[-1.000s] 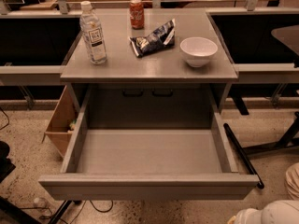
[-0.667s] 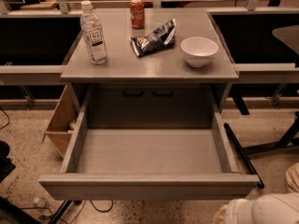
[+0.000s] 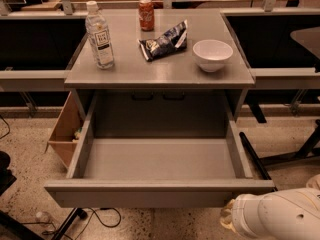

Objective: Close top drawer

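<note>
The top drawer (image 3: 160, 160) stands pulled far out of the cabinet toward you. Its grey floor and both side walls are in full view, and its plain flat front runs across the lower part of the camera view. It sits directly under the tabletop (image 3: 160, 73), and the dark opening behind it shows two small slots in the back panel.

The white arm (image 3: 285, 218) comes in from the bottom right corner. The gripper (image 3: 230, 218) is at the arm's left end, just below the right end of the drawer front and close to its lower edge. You see only a cream-coloured tip there, and the gripper is clenched, but you cannot tell whether it touches the front. Nothing shows as held in it.

On the tabletop a water bottle (image 3: 100, 36) stands upright at the left. A red soda can (image 3: 146, 15) stands near the back edge, a crumpled chip bag (image 3: 165, 41) lies in the middle, and a white bowl (image 3: 212, 54) sits to the right.

Left of the cabinet, a cardboard box (image 3: 64, 133) stands on the speckled floor (image 3: 25, 184), against the drawer's left wall. A black cable (image 3: 102, 218) loops on the floor below the drawer front.
</note>
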`<state>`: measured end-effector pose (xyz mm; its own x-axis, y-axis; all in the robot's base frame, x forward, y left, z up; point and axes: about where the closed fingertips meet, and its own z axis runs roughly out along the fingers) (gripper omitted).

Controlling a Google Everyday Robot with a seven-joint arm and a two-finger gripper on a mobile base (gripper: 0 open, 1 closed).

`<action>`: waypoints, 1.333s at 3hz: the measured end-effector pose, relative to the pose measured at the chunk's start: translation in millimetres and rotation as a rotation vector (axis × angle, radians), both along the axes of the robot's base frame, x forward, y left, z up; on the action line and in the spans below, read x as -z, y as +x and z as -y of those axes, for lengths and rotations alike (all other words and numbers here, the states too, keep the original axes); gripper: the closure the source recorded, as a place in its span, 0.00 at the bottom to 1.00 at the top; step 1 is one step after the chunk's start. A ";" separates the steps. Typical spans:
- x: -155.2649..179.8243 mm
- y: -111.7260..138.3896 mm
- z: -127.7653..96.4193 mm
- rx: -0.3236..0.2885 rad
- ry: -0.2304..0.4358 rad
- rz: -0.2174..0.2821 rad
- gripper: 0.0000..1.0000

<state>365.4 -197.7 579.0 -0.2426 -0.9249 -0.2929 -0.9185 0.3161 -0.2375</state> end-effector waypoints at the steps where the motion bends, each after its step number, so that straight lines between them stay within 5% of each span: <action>1: 0.0 0.0 0.0 0.000 0.000 0.000 1.00; 2: -0.7 23.8 -3.8 -0.021 0.017 0.052 1.00; 3: -0.8 23.7 -3.8 -0.021 0.017 0.052 1.00; 4: -7.3 55.8 -7.7 -0.056 0.016 0.099 1.00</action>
<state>421.2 -190.1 586.3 -0.1602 -0.9312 -0.3274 -0.9071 0.2697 -0.3232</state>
